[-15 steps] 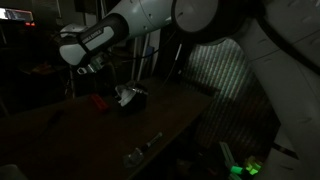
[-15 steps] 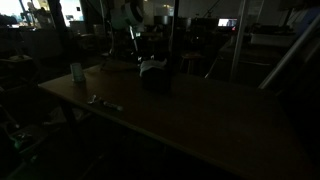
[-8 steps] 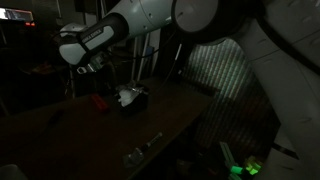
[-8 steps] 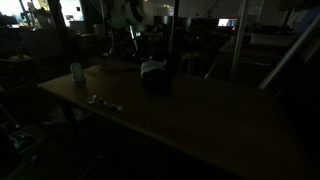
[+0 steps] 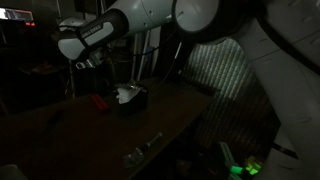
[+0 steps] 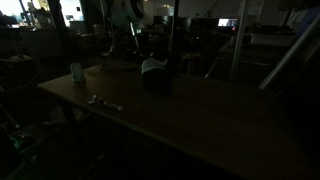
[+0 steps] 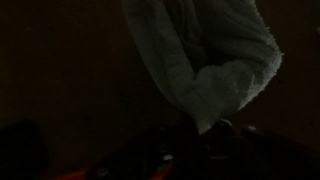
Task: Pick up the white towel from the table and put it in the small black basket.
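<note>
The white towel (image 5: 124, 95) lies on the small black basket (image 5: 136, 103), with a red object (image 5: 100, 101) just beside the basket. The end effector (image 5: 88, 66) hangs above the basket, pinching the towel.

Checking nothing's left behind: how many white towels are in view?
1. The towel sits at the top of the black basket on the table; darkness may hide others.

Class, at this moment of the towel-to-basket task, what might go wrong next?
1. The white towel shows above the rim of the small black basket, so it may slip out onto the table.
2. The scene is very dark, so judging whether the towel is fully inside is hard.
</note>
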Robot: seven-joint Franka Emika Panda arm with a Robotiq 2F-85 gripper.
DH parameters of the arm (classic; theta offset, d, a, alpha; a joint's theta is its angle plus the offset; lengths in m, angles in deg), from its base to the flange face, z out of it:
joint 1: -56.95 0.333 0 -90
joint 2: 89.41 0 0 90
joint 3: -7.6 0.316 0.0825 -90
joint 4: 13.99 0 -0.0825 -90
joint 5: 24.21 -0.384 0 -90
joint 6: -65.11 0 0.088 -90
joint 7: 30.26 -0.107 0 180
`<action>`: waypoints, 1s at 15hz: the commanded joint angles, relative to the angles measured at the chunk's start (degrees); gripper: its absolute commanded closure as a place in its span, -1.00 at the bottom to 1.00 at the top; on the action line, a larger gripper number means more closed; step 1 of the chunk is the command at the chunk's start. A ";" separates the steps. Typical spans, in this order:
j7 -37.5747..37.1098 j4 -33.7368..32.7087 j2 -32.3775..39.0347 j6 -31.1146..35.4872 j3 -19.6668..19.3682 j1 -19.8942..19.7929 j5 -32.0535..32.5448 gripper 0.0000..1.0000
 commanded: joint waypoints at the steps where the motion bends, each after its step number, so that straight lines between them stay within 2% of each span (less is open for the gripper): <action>1: 1.27 -3.06 -1.04 -1.77 -0.49 0.05 -0.31 0.92; 15: -2.16 -5.81 -3.78 -1.03 -1.40 -1.86 -2.09 0.94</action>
